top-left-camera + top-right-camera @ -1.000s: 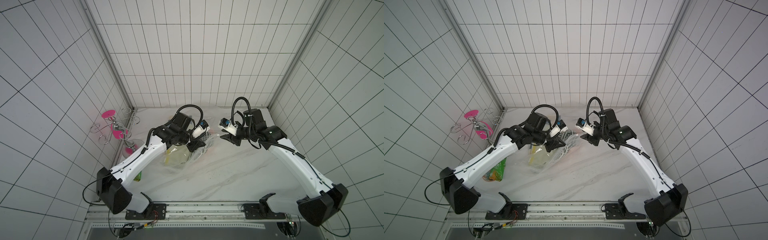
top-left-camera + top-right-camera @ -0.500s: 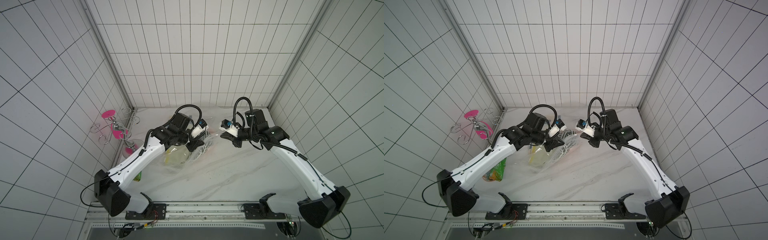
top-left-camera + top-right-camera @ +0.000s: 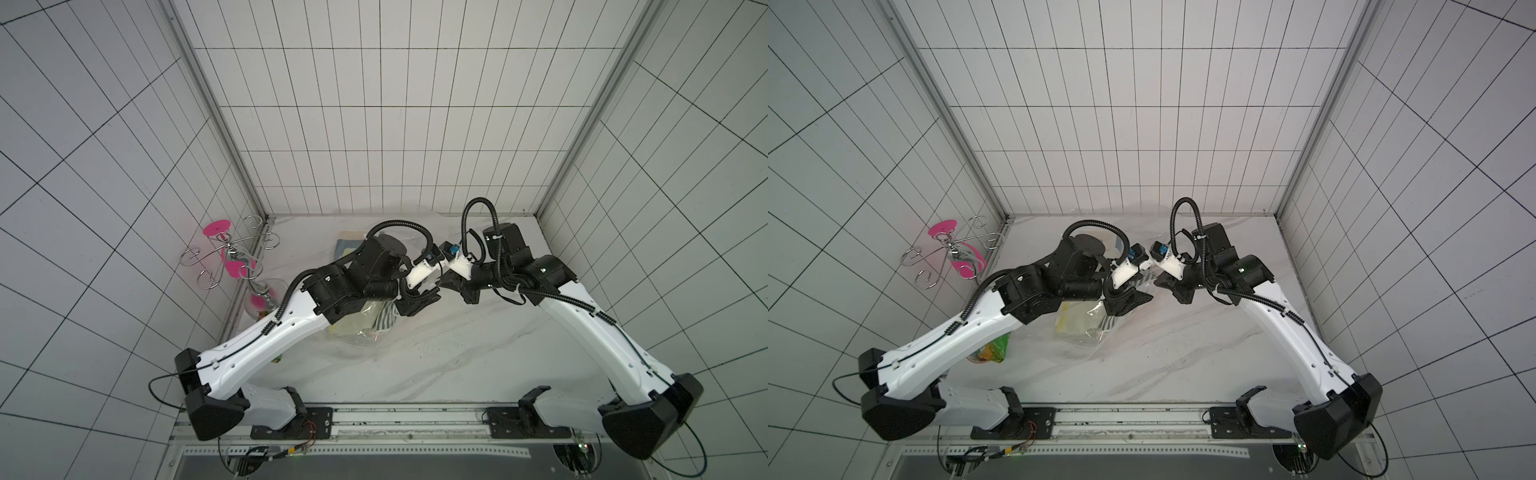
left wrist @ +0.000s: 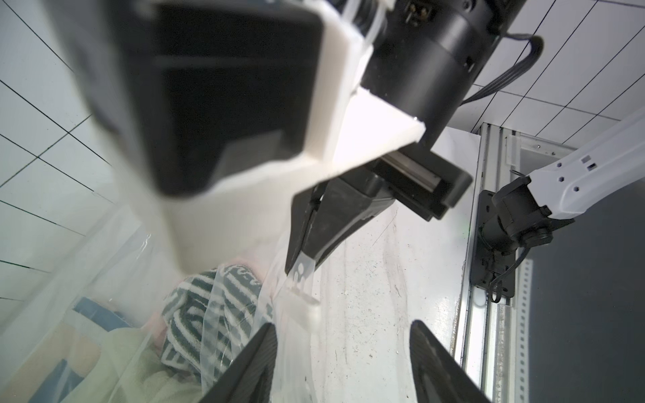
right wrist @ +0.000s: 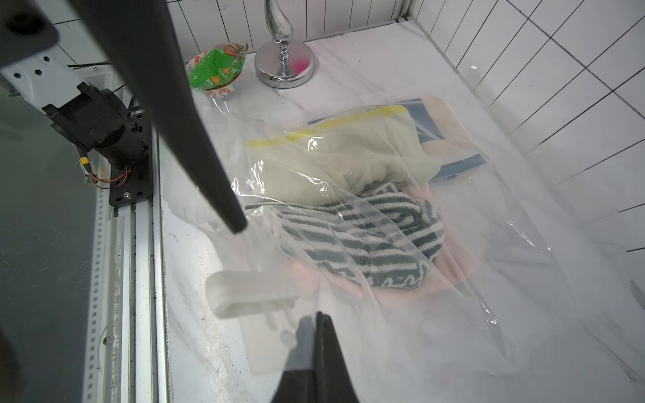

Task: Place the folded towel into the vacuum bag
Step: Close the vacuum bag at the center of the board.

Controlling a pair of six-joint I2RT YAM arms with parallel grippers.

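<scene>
The vacuum bag point(image 5: 488, 279) lies crinkled and clear on the marble table, seen in both top views point(image 3: 357, 345) point(image 3: 1084, 345). A folded green-and-white striped towel point(image 5: 366, 226) point(image 4: 209, 300) sits under its film, next to a pale yellow towel point(image 5: 342, 157). A pink towel and a blue one lie beneath them. My right gripper point(image 5: 319, 317) point(image 3: 446, 284) is shut on the bag's edge and holds it off the table. My left gripper point(image 4: 342, 328) point(image 3: 419, 305) stands open right beside it, over loose film and bare table, with nothing held.
A silver stand point(image 3: 232, 257) with pink discs is at the far left, its base point(image 5: 284, 66) touching the bag's edge. A green snack packet in a patterned cup point(image 5: 218, 69) point(image 3: 990, 349) sits under my left arm. Tiled walls close three sides; the metal rail point(image 3: 374, 411) runs along the front.
My left gripper has let go and opened. My right gripper has shut on the bag's edge and shifted slightly toward the left one.
</scene>
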